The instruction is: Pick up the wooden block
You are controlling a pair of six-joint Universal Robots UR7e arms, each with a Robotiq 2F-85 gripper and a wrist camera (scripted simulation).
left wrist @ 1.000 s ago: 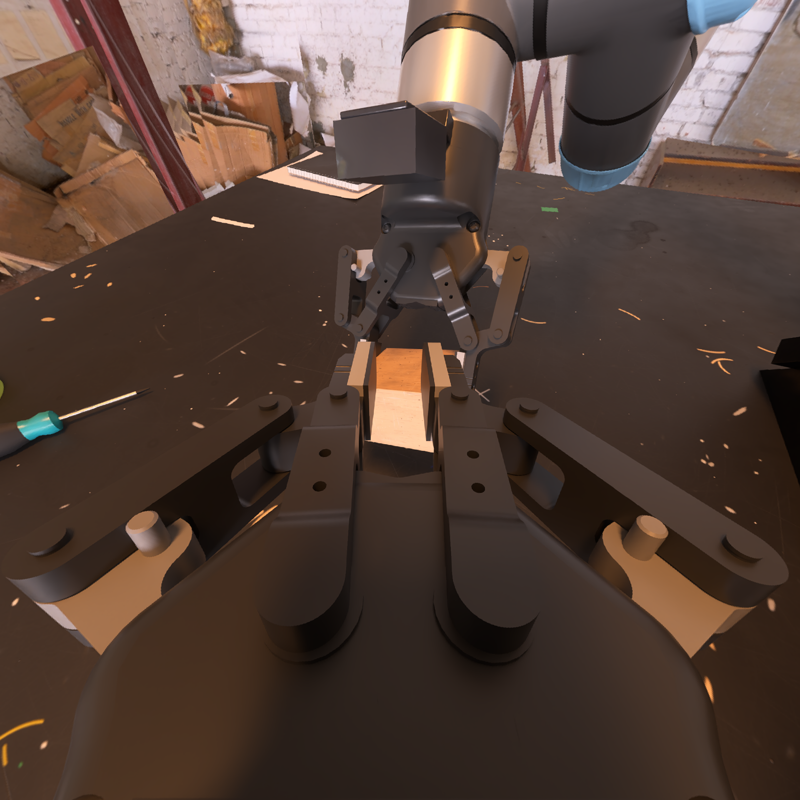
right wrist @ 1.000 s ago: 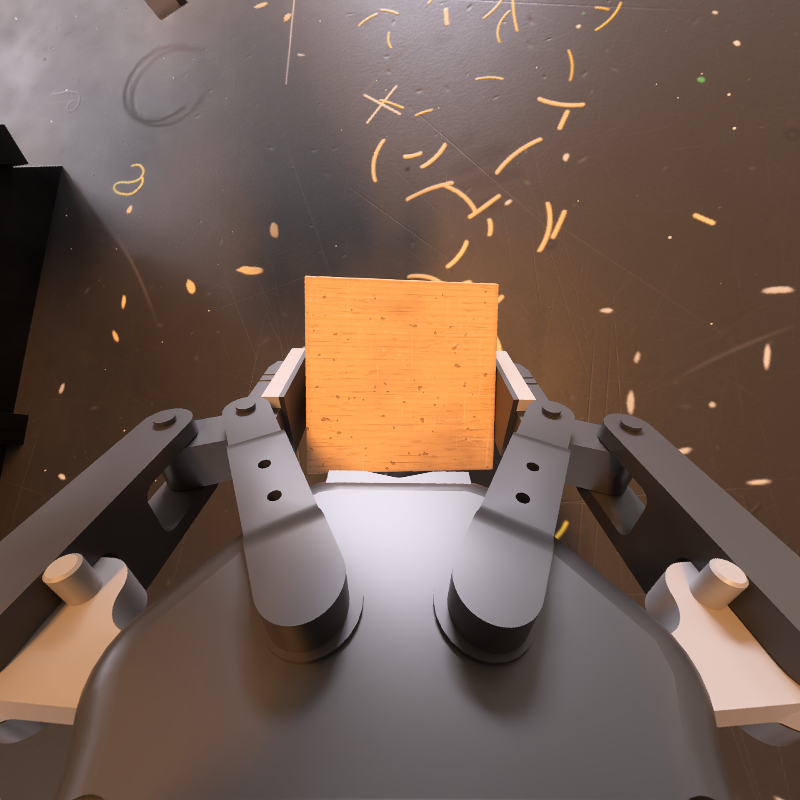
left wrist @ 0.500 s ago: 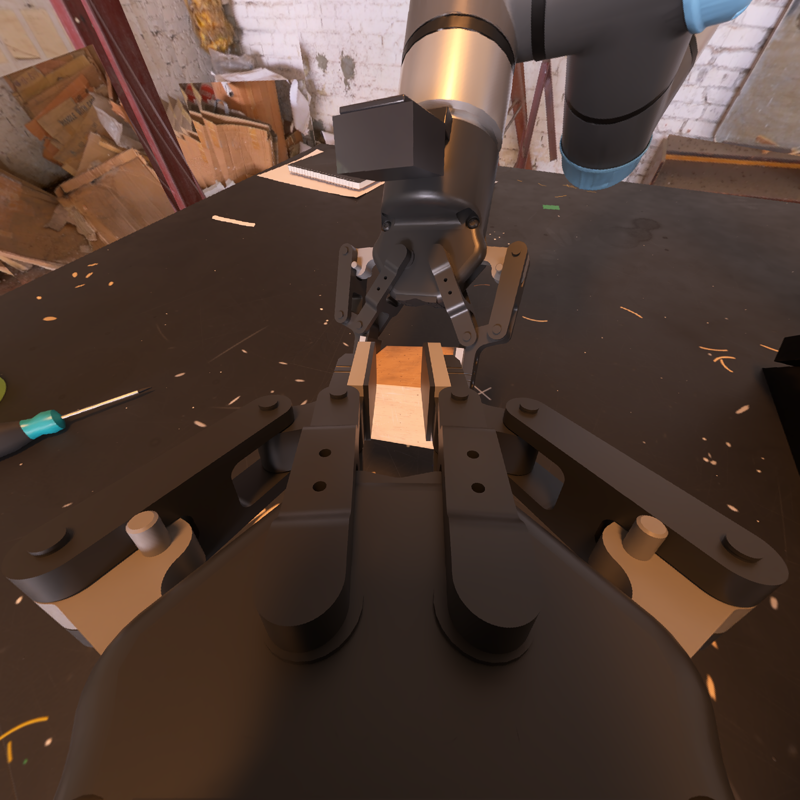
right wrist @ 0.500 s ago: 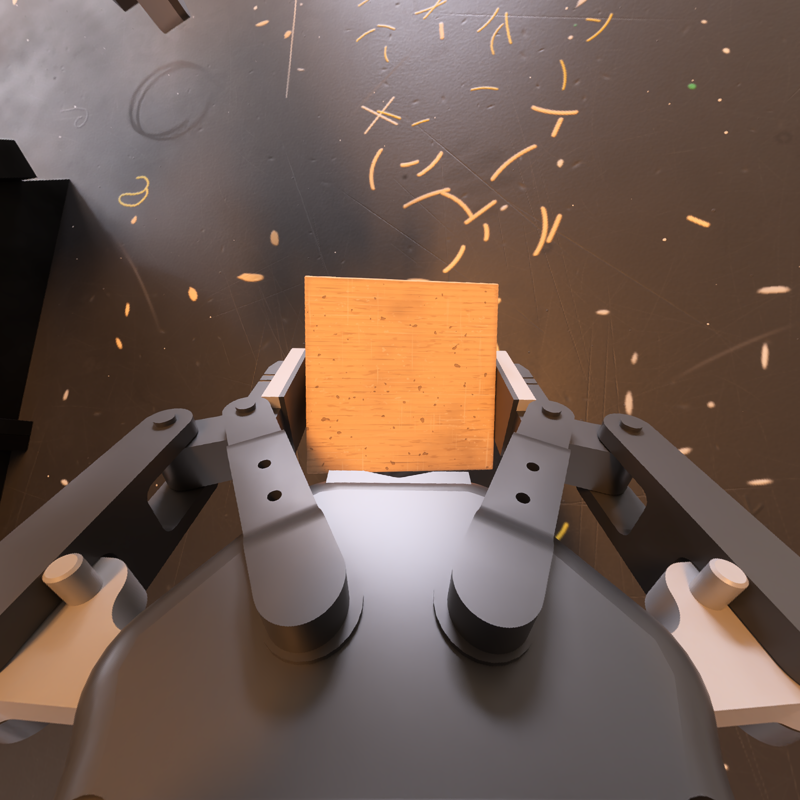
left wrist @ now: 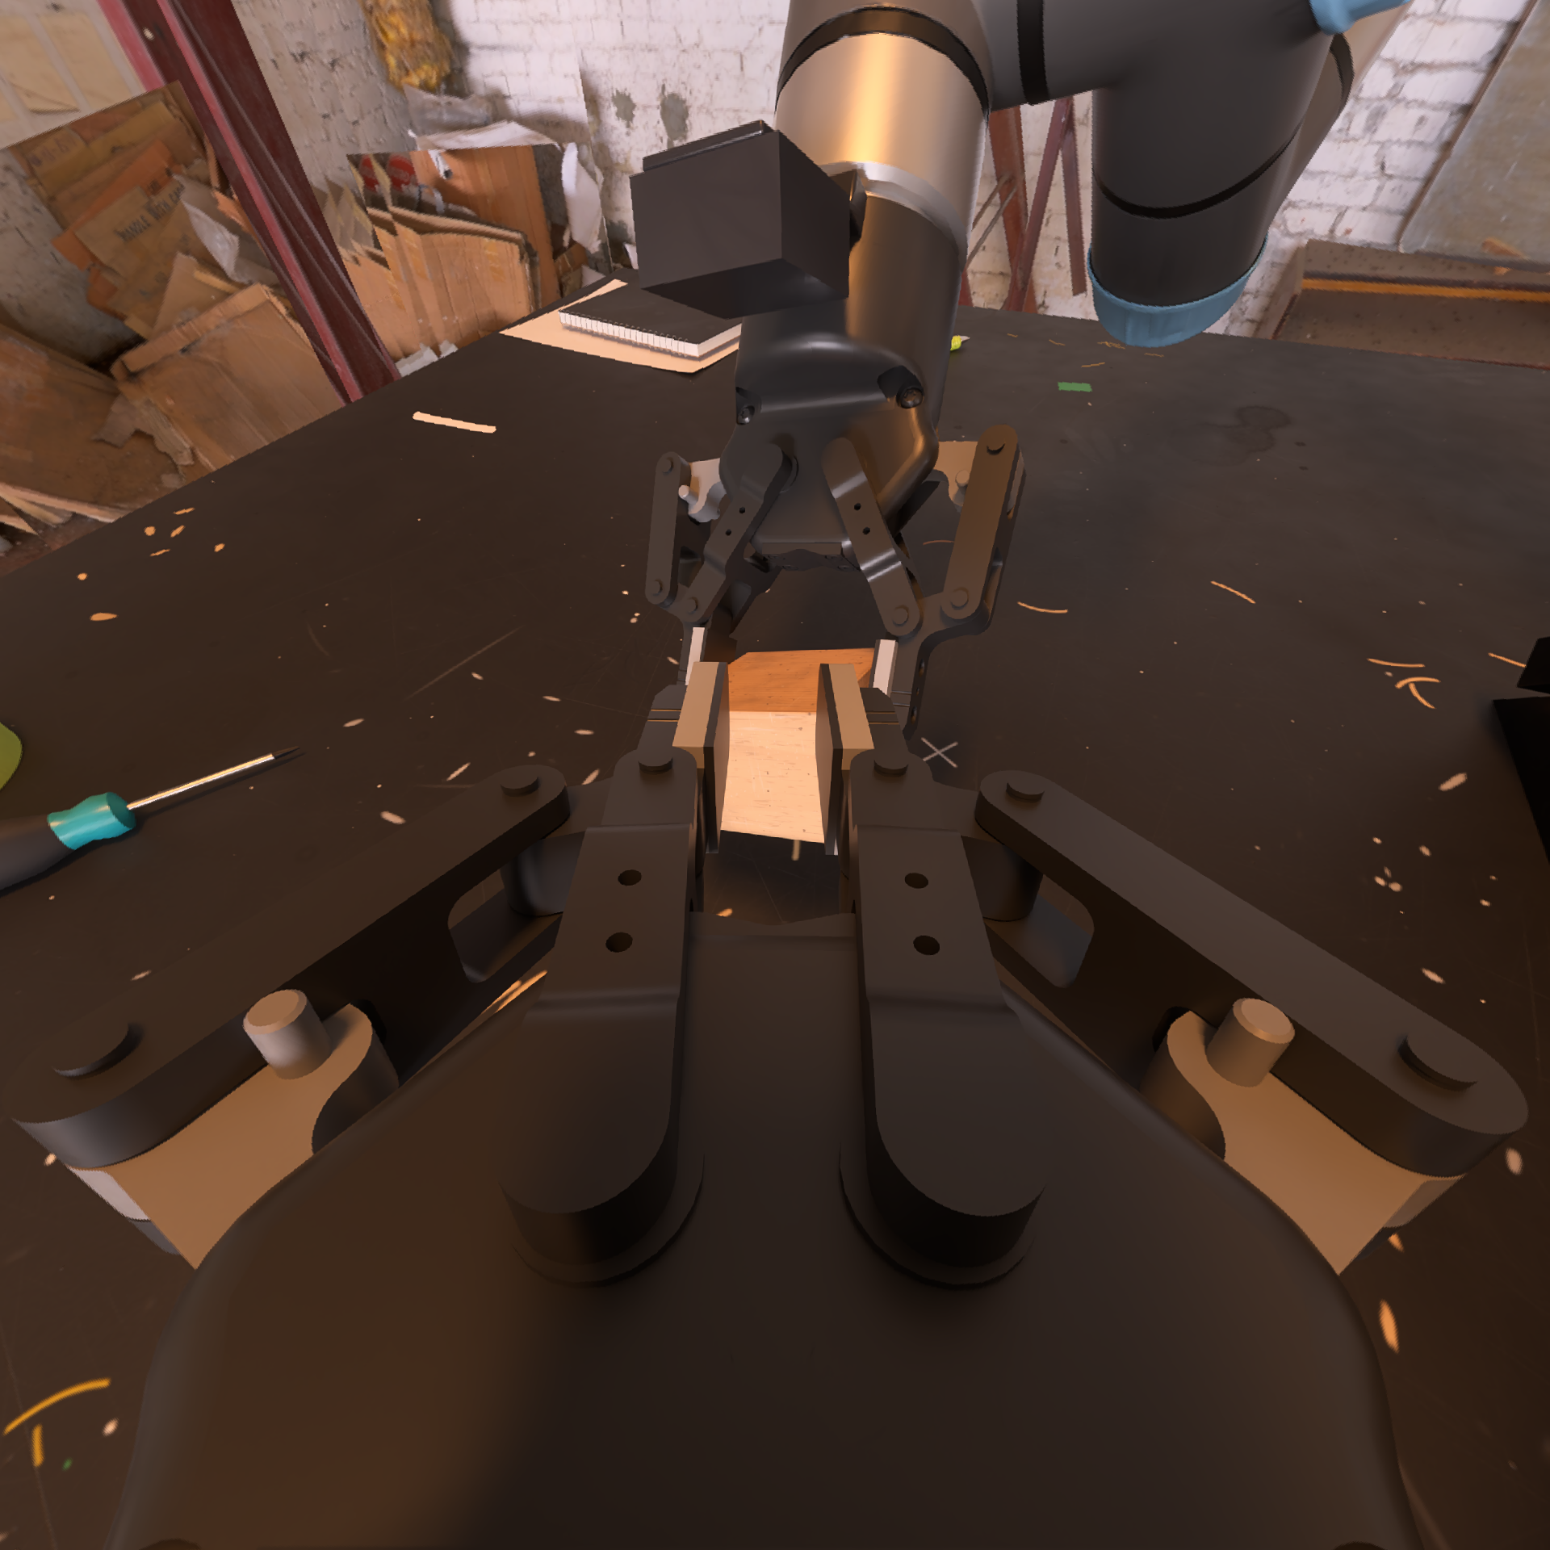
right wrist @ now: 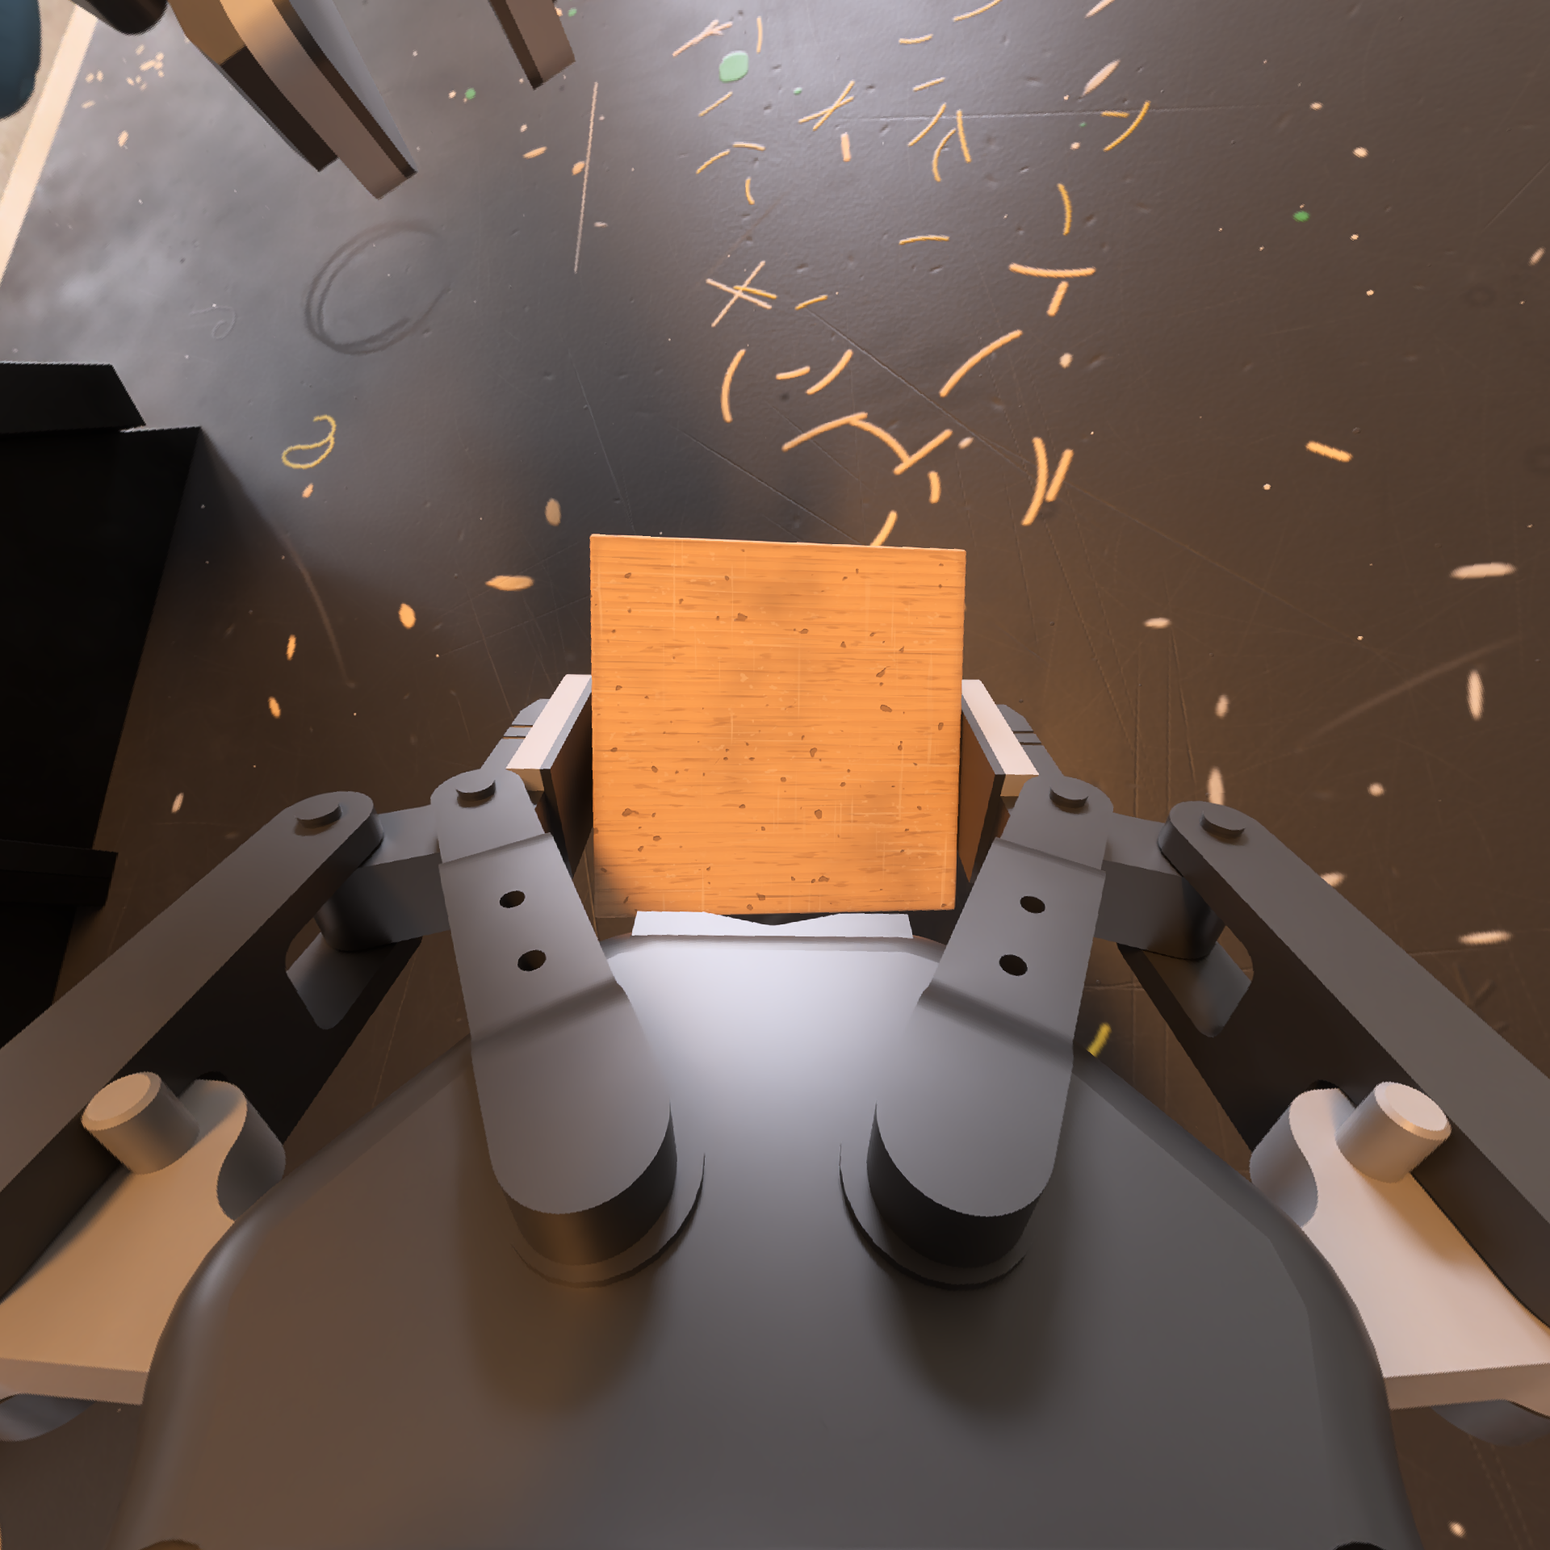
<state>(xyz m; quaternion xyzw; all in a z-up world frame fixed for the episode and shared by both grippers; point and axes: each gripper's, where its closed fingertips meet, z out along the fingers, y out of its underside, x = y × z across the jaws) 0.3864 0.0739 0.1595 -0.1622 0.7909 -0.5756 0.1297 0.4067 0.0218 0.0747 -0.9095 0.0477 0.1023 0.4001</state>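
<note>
My right gripper (right wrist: 776,713) points straight down and is shut on the wooden block (right wrist: 776,730), a square orange-brown block held by its two sides above the dark table (right wrist: 1174,755). In the left wrist view the right gripper (left wrist: 788,663) hangs ahead with the block (left wrist: 772,780) in it, its underside off the table. My left gripper (left wrist: 772,713) is low and level, aimed at the block. Its pads stand a narrow gap apart with nothing between them, and the block shows through the gap. The left gripper's fingers (right wrist: 352,126) show at the top left of the right wrist view, apart from the block.
A screwdriver (left wrist: 84,822) with a teal collar lies on the table at the left. A spiral notebook (left wrist: 646,331) lies at the far edge. A black object (right wrist: 75,629) sits by the block's side and at the left view's right edge (left wrist: 1526,755). Wood shavings are scattered about.
My right gripper has risen with the block, so the table looks farther away and more of the left gripper's fingers show in its view. My left gripper has stayed put.
</note>
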